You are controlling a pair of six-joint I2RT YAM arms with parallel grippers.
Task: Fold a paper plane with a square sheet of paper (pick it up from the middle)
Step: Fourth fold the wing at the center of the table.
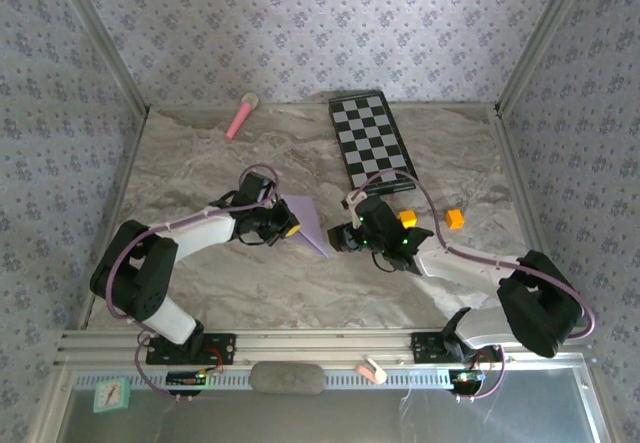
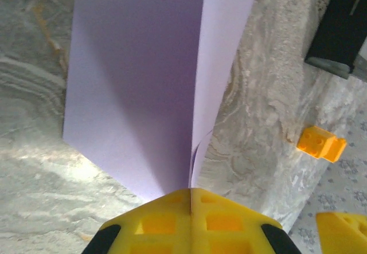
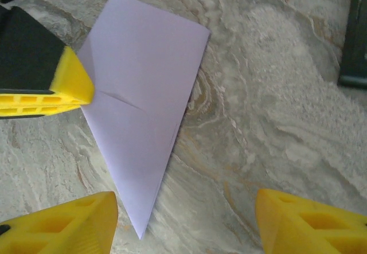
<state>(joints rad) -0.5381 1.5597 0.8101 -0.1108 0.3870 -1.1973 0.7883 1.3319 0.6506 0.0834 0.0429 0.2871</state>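
Note:
The square sheet of paper [image 1: 306,225], pale lilac, is folded into a pointed dart, a paper plane shape [image 3: 143,99], lying on the marble table with its tip toward the arms' bases. My left gripper [image 1: 286,226] is shut on the paper's middle fold; in the left wrist view its yellow jaws [image 2: 190,193] meet with the paper [image 2: 137,82] pinched between them. My right gripper [image 1: 347,237] stands open just right of the dart. Its fingers [image 3: 63,225] straddle bare table beside the dart's tip and hold nothing.
A black-and-white checkered board [image 1: 372,141] lies at the back right. A pink stick [image 1: 241,115] rests near the back wall. Two orange blocks [image 1: 406,217] [image 1: 455,218] sit right of the right gripper. Wallpapered walls enclose the table.

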